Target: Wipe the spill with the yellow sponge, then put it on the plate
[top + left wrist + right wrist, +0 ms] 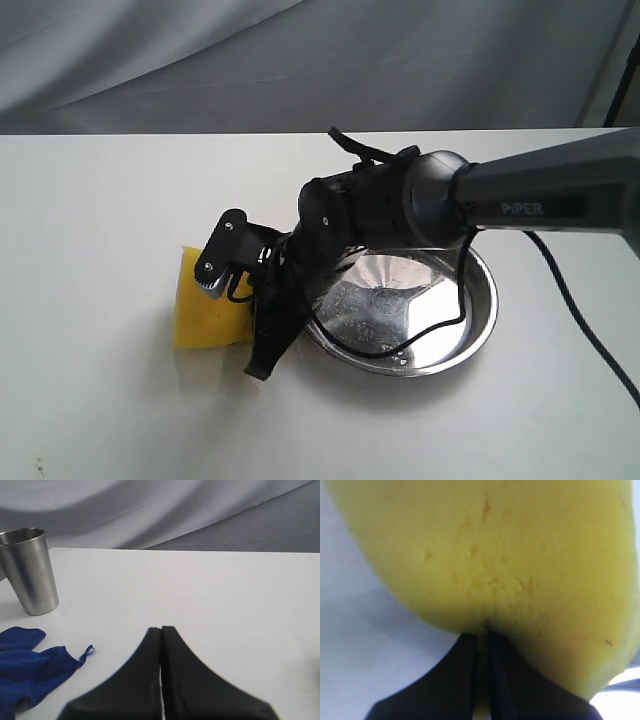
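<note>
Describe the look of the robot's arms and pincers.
The right arm is a grey, rounded tube lettered PiPER in white, ending in a black wrist housing. Black cables trail from it. Both the left pincer and right pincer have matte black, wedge-shaped fingers tapering to narrow tips.

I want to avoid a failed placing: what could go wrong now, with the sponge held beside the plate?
The right gripper pinches only a small part of the yellow sponge; it might slip out when lifted. A black cable hangs over the plate; it could catch the rim or lie under the sponge.
</note>
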Motion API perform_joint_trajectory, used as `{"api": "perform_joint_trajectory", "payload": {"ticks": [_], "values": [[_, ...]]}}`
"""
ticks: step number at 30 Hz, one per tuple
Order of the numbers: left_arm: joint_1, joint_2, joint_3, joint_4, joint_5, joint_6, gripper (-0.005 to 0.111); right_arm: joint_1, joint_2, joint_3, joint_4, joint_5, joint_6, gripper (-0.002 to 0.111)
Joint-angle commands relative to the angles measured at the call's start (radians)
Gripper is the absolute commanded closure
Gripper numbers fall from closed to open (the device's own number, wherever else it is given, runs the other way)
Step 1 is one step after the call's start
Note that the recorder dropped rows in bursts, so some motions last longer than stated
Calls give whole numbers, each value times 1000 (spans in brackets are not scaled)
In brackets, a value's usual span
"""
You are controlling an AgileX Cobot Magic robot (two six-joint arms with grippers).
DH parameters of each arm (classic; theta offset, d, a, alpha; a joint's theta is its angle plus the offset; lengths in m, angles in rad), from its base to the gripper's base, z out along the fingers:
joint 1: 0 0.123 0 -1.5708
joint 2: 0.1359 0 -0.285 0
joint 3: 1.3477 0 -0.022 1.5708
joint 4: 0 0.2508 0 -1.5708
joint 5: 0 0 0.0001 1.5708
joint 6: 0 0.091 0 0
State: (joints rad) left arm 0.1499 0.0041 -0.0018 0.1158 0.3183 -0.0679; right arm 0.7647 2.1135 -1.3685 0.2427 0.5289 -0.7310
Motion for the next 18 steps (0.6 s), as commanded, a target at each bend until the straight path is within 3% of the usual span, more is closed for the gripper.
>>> {"api": "perform_joint_trajectory", "payload": {"ticks": [1, 6, 13, 16, 18], "values": [[-6, -4, 2, -1, -4, -4, 107, -5, -26, 12, 35, 136, -35, 108], [-6, -4, 2, -1, -4, -4, 107, -5, -132, 12, 107, 123, -62, 108], [-6, -4, 2, -1, -4, -4, 107, -11, -50, -15, 108, -342, -54, 108], [-6, -4, 2, -1, -4, -4, 107, -23, 21, -59, 123, -291, -47, 108], [-6, -4, 2, -1, -4, -4, 107, -30, 59, -93, 123, -154, -47, 108]]}}
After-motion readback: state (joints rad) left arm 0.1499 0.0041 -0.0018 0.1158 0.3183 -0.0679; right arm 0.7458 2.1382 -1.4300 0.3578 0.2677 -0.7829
